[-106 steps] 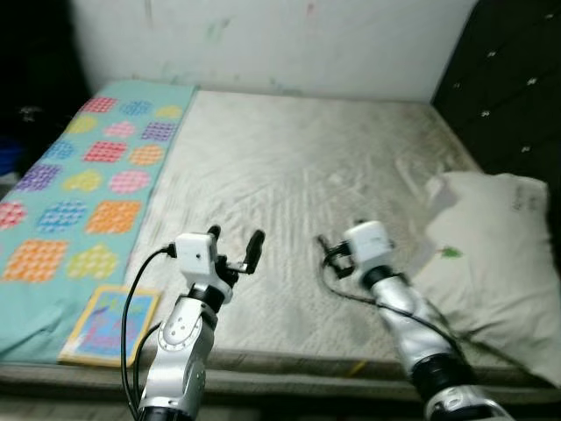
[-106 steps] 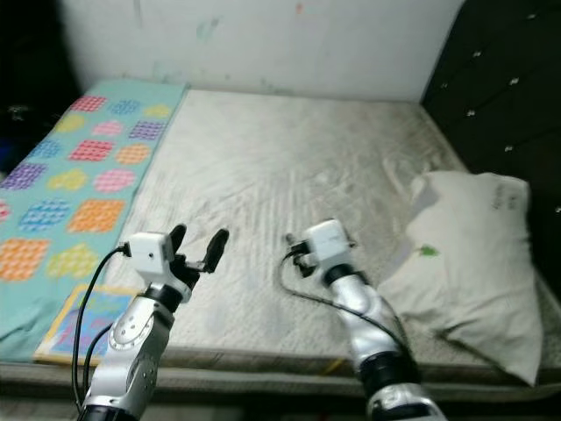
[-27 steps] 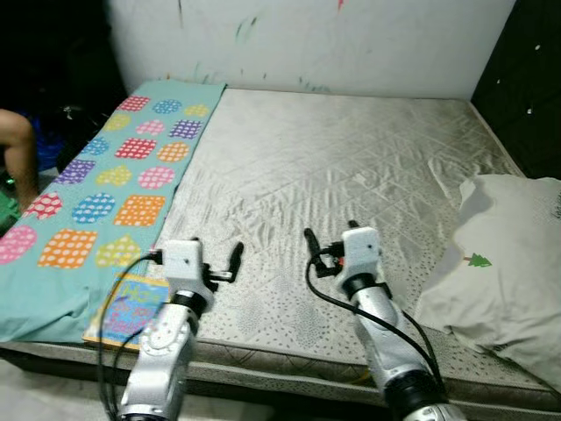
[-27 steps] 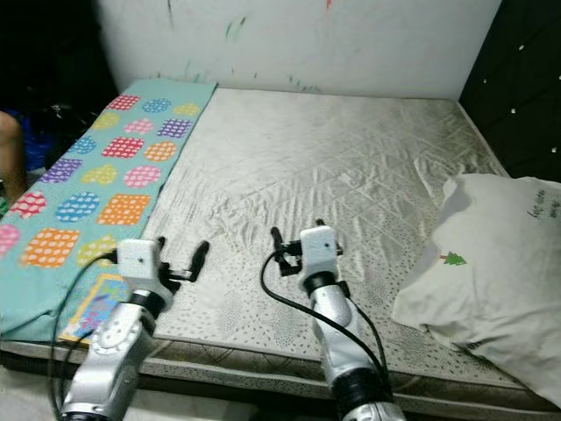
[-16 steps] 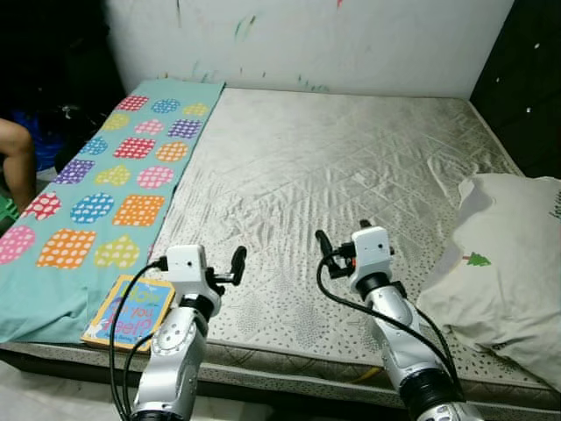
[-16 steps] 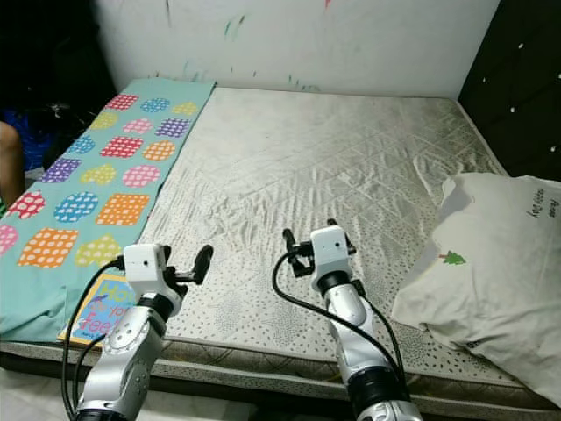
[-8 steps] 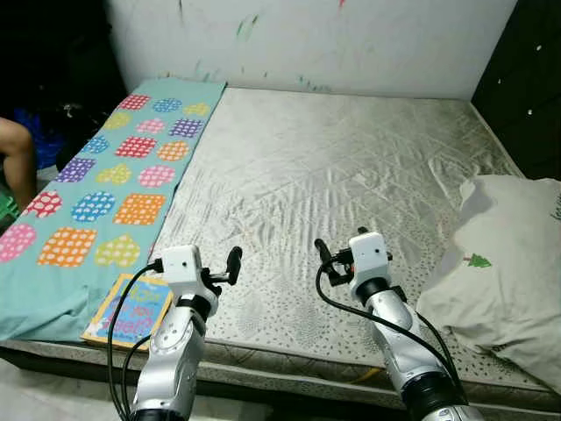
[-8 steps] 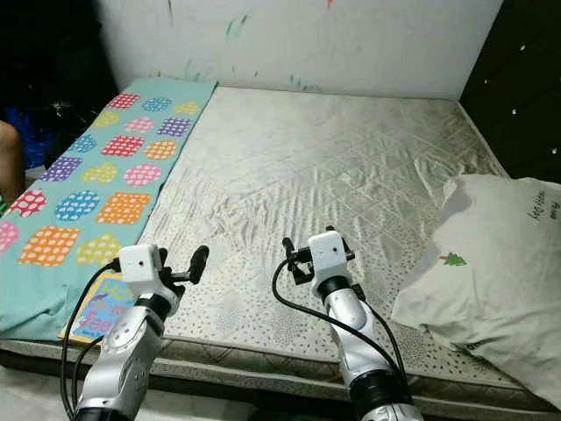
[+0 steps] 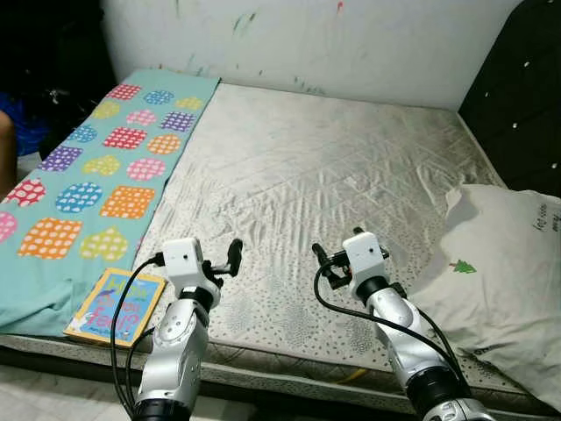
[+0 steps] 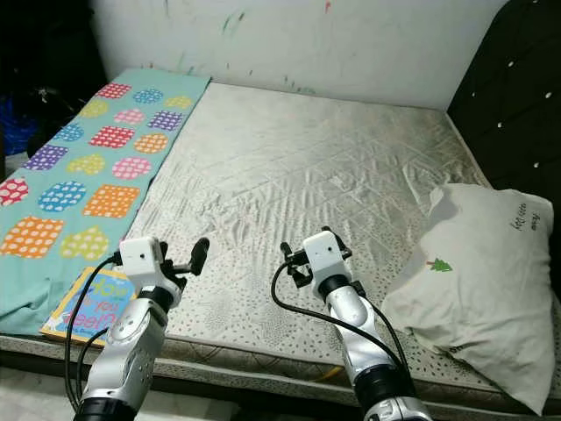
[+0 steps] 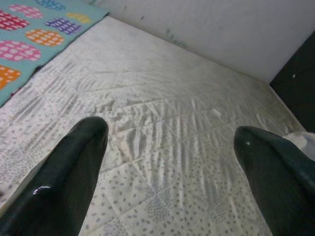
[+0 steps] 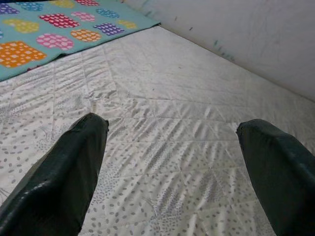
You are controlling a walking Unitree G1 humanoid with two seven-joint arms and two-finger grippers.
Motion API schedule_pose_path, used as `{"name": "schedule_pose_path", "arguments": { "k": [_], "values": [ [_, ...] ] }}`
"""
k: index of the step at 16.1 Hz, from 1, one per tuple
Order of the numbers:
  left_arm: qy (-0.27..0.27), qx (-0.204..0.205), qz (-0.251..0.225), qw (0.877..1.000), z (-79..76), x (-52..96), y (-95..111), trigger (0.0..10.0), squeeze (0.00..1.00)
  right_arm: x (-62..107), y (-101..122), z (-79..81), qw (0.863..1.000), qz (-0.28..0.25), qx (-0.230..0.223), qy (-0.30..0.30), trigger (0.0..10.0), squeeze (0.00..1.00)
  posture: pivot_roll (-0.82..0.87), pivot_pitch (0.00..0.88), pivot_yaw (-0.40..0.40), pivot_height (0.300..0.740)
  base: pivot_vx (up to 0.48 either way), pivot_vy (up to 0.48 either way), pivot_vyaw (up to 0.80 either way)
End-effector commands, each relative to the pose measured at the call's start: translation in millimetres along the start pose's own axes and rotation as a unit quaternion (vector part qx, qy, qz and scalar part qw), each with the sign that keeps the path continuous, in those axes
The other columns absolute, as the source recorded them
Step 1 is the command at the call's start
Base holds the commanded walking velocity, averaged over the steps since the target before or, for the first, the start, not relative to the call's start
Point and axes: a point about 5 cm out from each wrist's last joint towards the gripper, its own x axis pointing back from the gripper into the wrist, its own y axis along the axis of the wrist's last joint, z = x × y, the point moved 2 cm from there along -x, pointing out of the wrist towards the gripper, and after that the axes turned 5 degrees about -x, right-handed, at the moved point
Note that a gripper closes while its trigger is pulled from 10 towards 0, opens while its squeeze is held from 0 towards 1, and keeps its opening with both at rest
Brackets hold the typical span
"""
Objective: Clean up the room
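Note:
A colourful children's book (image 9: 116,304) lies flat at the front left corner of the bed, on the edge of a teal blanket (image 9: 83,167) with bright dotted patches. A white pillow (image 9: 501,294) with a small green tree print rests at the right side of the grey quilted mattress (image 9: 324,167). My left gripper (image 9: 219,260) hovers open over the mattress's front strip, just right of the book. My right gripper (image 9: 337,247) hangs open a little further right, short of the pillow. Both wrist views show wide-spread fingers (image 11: 74,162) (image 12: 74,162) with nothing between them.
A dark padded headboard (image 9: 517,79) runs along the right side, and a marked white wall (image 9: 333,35) closes the back. A person's limb (image 9: 3,151) shows at the far left edge beside dark clutter. The floor (image 9: 53,386) lies below the bed's front edge.
The whole picture has shifted a little as the camera moved. Both arms hold much the same pose over the bed's front edge, and both grippers stay open.

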Motion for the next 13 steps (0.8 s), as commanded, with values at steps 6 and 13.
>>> {"name": "schedule_pose_path", "arguments": {
  "k": [6,13],
  "values": [
    [0.002,0.017,0.012,1.0,-6.0,0.5,-8.1,10.0,0.0,-0.1,11.1,-6.9,0.999,-0.035,-0.025,-0.016,10.0,0.0,-0.1,0.0,-0.077,0.74,0.0,0.0,0.0],
    [-0.011,0.009,0.019,1.0,-6.5,-1.3,-9.2,10.0,0.0,1.4,8.0,-8.3,0.998,-0.031,-0.042,-0.03,10.0,0.0,-0.1,0.0,-0.057,0.74,0.0,-0.112,-0.11]
  ]
}}
